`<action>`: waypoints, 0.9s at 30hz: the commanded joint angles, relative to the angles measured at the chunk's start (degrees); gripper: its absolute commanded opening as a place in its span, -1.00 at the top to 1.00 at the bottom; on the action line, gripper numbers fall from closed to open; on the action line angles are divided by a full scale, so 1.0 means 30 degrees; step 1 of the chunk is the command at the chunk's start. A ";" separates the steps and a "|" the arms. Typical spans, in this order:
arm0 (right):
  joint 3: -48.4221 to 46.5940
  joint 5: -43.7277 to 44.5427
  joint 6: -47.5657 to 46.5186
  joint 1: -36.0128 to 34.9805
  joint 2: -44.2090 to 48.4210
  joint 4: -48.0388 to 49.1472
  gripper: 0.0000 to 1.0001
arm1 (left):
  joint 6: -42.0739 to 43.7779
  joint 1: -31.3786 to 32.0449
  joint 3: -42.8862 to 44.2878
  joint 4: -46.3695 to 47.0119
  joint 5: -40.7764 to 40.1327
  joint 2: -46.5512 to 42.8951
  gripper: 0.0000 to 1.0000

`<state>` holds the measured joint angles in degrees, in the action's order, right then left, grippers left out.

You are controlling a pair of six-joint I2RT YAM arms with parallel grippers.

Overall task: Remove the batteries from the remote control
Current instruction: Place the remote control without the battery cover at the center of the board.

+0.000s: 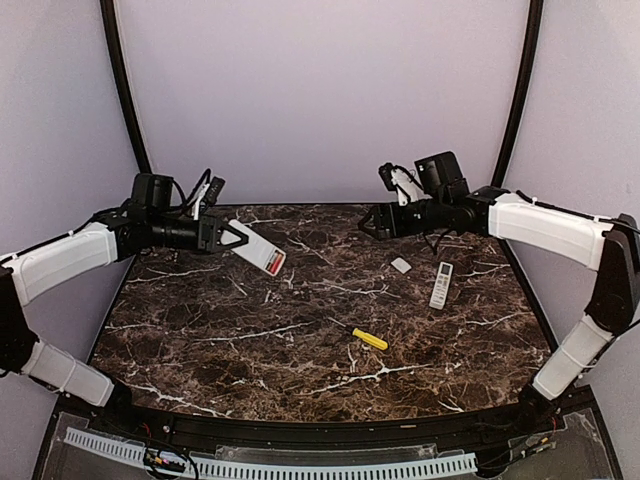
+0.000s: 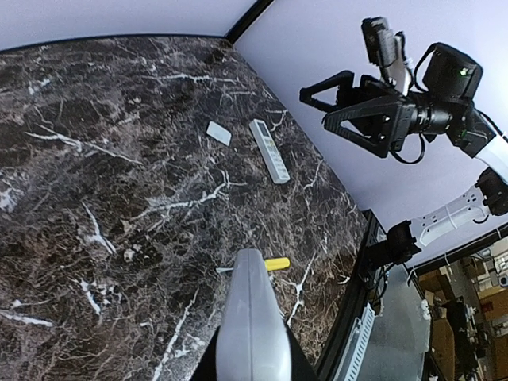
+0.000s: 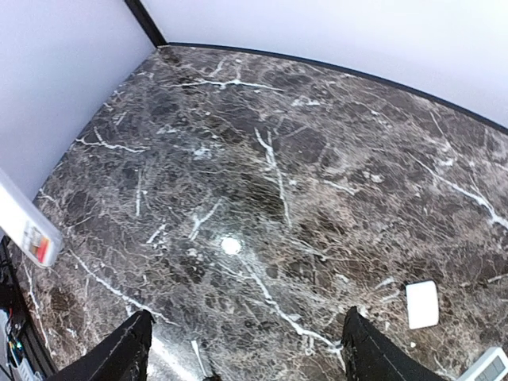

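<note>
My left gripper is shut on a white remote control and holds it in the air over the table's left back. Red batteries show in the remote's open far end, also seen as a red patch at the left edge of the right wrist view. In the left wrist view the remote runs up from between the jaws. My right gripper hangs open and empty above the back middle of the table, its black fingers spread wide apart.
A second white remote lies at the right, with a flat white back cover just left of it. A yellow-handled screwdriver lies near the middle of the marble table. Purple walls stand close behind and on both sides.
</note>
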<state>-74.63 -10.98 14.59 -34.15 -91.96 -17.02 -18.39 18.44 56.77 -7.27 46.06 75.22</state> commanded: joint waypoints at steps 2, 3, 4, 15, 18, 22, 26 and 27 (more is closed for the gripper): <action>0.1059 -0.0184 -0.1010 -0.2030 0.1159 0.0936 -0.64 | 0.0640 0.2303 0.0961 -0.1683 0.0005 0.1445 1.00; 0.1165 0.0016 -0.1009 -0.2819 0.1448 0.1004 -0.68 | 0.0356 0.2532 0.1038 -0.1695 0.0133 0.1589 1.00; 0.1284 0.0107 -0.0895 -0.3319 0.1629 0.1188 -0.76 | 0.0153 0.2879 0.1125 -0.1614 0.0507 0.1946 0.99; 0.2723 -0.0016 0.0258 -0.5052 0.1670 0.2651 -0.86 | 0.0046 0.4300 0.2763 -0.5249 0.0244 0.5674 0.78; 0.3297 -0.0066 0.0637 -0.5052 0.1794 0.3393 -0.86 | 0.0075 0.4670 0.2812 -0.5315 0.0146 0.6308 0.76; 0.3802 0.0145 0.0964 -0.5067 0.1505 0.3514 -0.84 | 0.0192 0.5120 0.2980 -0.5133 -0.0602 0.6939 0.66; 0.4005 0.0613 0.1083 -0.5052 0.1036 0.2401 -0.82 | 0.0772 0.5605 0.3592 -0.5819 -0.1644 0.8080 0.57; 0.4326 0.0574 0.1132 -0.5066 0.1171 0.2451 -0.81 | 0.0975 0.5742 0.3785 -0.5932 -0.1995 0.8469 0.55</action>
<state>-63.70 -10.44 16.80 -49.39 -88.44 -9.56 -18.28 34.50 65.36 -22.24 43.40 98.24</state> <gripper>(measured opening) 0.910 0.209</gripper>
